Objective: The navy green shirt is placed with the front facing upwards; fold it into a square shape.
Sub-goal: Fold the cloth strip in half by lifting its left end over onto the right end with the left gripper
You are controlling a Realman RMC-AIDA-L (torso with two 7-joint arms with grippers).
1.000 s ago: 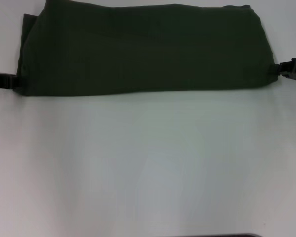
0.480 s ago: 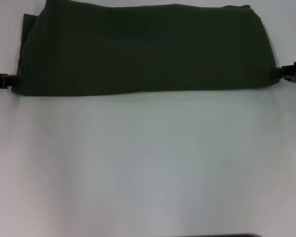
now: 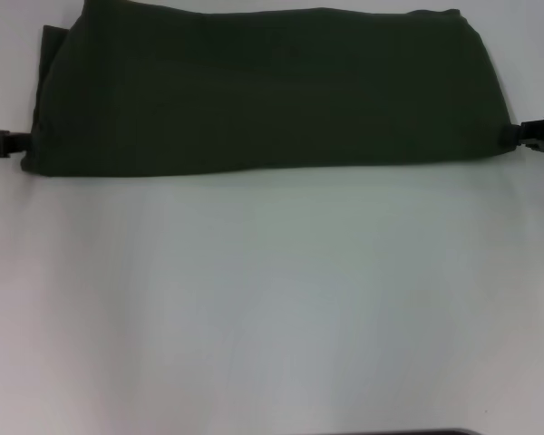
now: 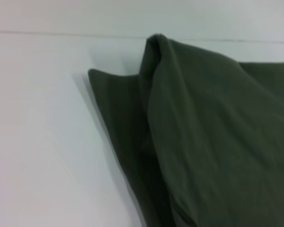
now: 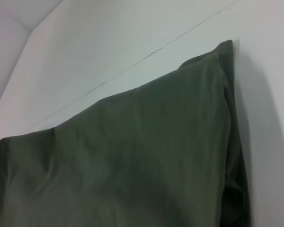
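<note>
Head view: folded shirt [image 3: 267, 91] spans between both grippers' fingers (grip unclear).

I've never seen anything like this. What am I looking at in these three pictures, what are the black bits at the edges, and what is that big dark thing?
This is a two-armed robot, and its cameras took all three pictures at the same moment. The wide picture comes from a camera on its head, looking down at a white table. The dark thing is a green shirt, already folded into a long band lying across the far side of the table.

The black bits are the robot's grippers, its hands. The left gripper is at the shirt's left end and the right gripper is at its right end, both near the front corners. From here I cannot tell whether either one is pinching the cloth.

The other two pictures come from cameras on the wrists. The left wrist sees layered folds of the shirt up close; the right wrist sees the other end.
</note>
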